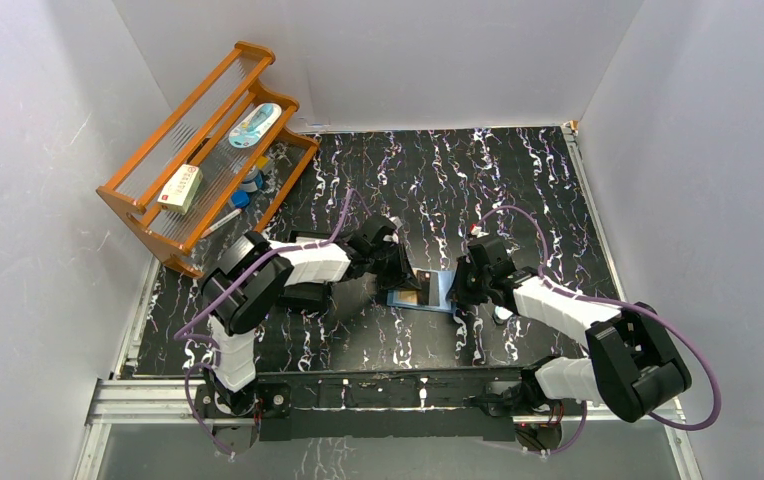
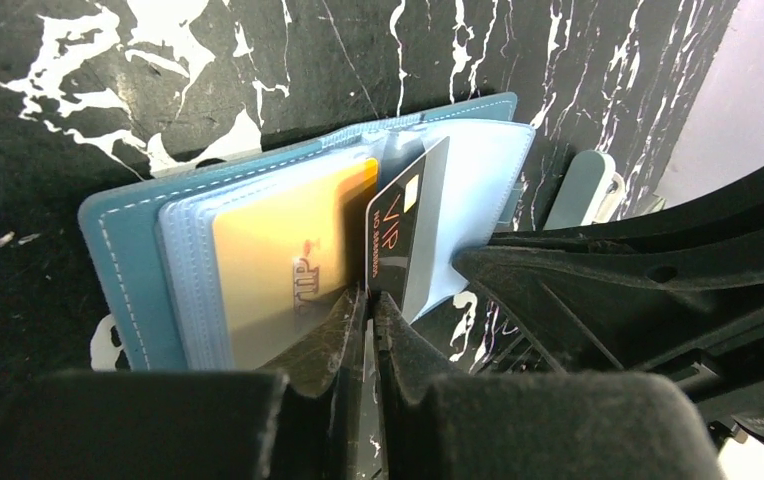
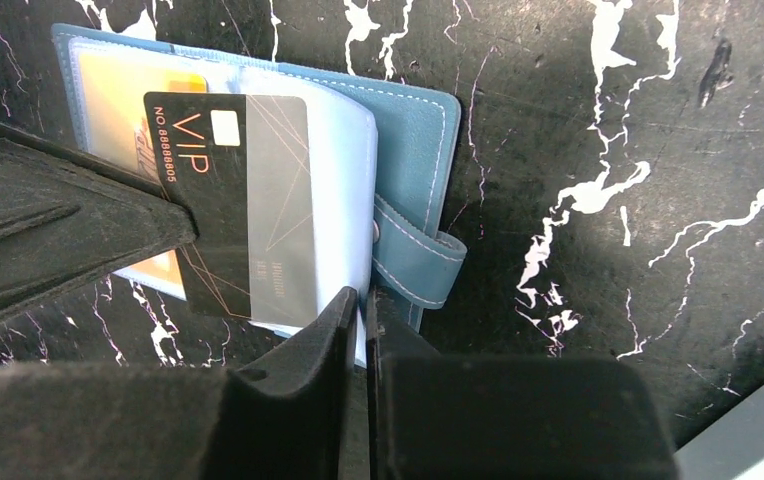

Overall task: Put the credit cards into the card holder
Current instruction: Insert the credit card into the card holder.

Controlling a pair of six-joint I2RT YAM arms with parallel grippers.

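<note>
Teal covers mark the card holder (image 1: 440, 290), which lies open on the black marbled table (image 1: 518, 180) in the overhead view. The left gripper (image 1: 405, 272) meets the holder from its left side and the right gripper (image 1: 461, 285) from its right. Well apart from the holder, toward the far left corner, stands an orange wooden rack (image 1: 143, 218) with a white-and-red box (image 1: 180, 188) on it.

From the left wrist, the card holder (image 2: 123, 250) shows white stitching and a fan of pale blue pockets. An orange card (image 2: 278, 250) sits inside a pocket on the holder's left half. A black card (image 2: 398, 240) marked VIP stands tilted over the holder's middle. Its lower edge is clamped between the closed fingers of the left gripper (image 2: 370, 300). The right gripper (image 2: 478, 265) touches the pale pocket leaf on the holder's right half.

From the right wrist, the black card (image 3: 228, 200) lies across the pocket leaf of the card holder (image 3: 413, 130) and partly covers the orange card (image 3: 123, 90). Whether the black card has entered a pocket cannot be told. The left gripper (image 3: 183, 225) grips the black card's left edge. The right gripper (image 3: 363, 300) has its fingers nearly together, pinching the near edge of the holder's pale leaf just beside the snap tab (image 3: 418, 260).
</note>
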